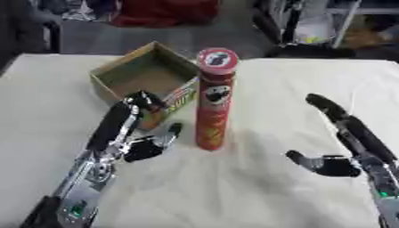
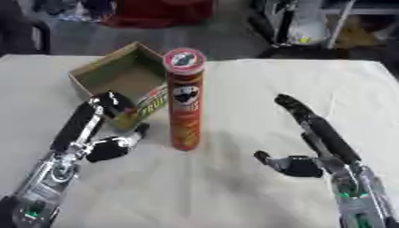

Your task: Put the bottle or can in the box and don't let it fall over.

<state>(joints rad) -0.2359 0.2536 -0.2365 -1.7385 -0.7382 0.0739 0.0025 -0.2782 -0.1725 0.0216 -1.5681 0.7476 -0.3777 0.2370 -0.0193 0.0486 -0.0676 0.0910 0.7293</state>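
Observation:
A tall red crisp can (image 1: 214,100) with a clear lid stands upright on the white table, just right of an open cardboard box (image 1: 145,76). My left hand (image 1: 127,127) sits to the can's left with bent fingers reaching up toward the box's near wall and the thumb pointing at the can's base, a small gap between them. My right hand (image 1: 343,133) hovers well to the right of the can, fingers straight and thumb spread, holding nothing.
The table (image 1: 234,191) is covered in white cloth. Beyond its far edge lie a dark floor, a red object (image 1: 164,11) and shelving legs (image 1: 311,22).

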